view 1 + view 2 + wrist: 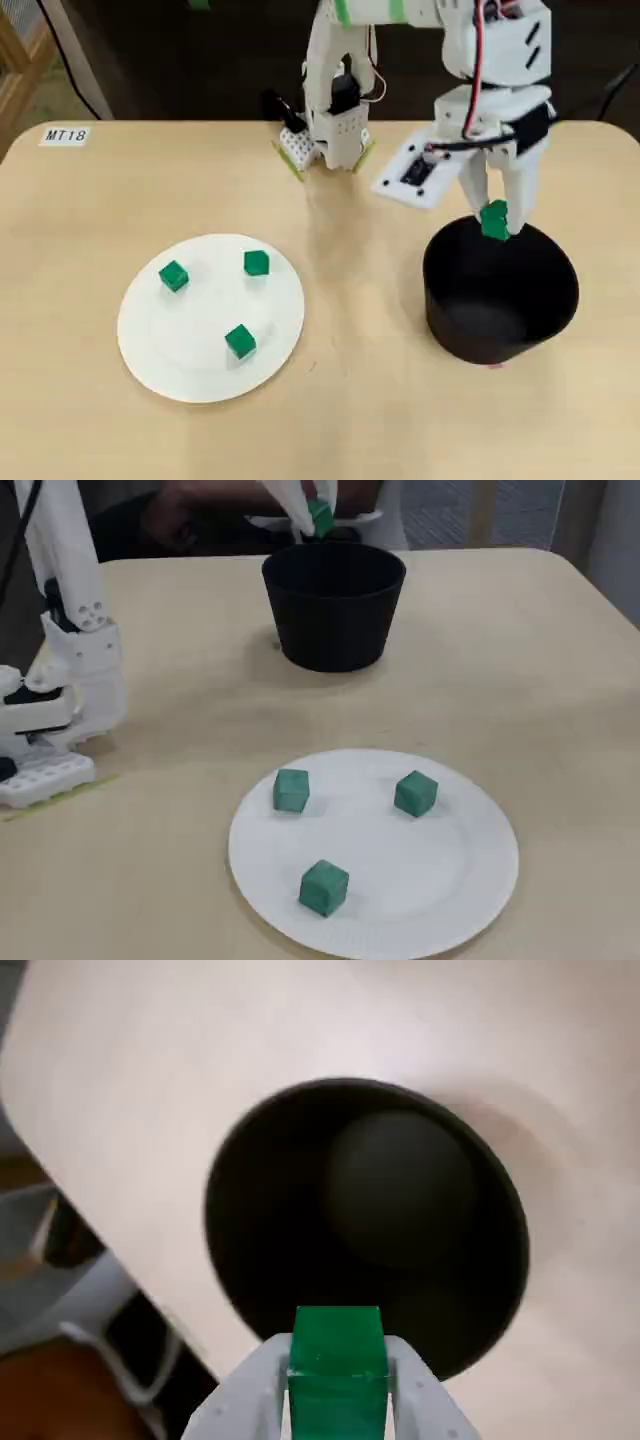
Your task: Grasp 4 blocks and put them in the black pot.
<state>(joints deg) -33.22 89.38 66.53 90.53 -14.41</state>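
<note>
My gripper is shut on one green block, held above the far rim of the black pot. The wrist view shows that block pinched between the white fingers, with the pot's dark mouth below; I see nothing inside it. In the fixed view the held block hangs over the pot. Three more green blocks lie on the white plate, also seen in the fixed view as blocks.
The arm's white base stands at the table's far edge in the overhead view, with a small white board fixed to the gripper. A label "MT18" sits at the far left corner. The white plate lies near the front in the fixed view.
</note>
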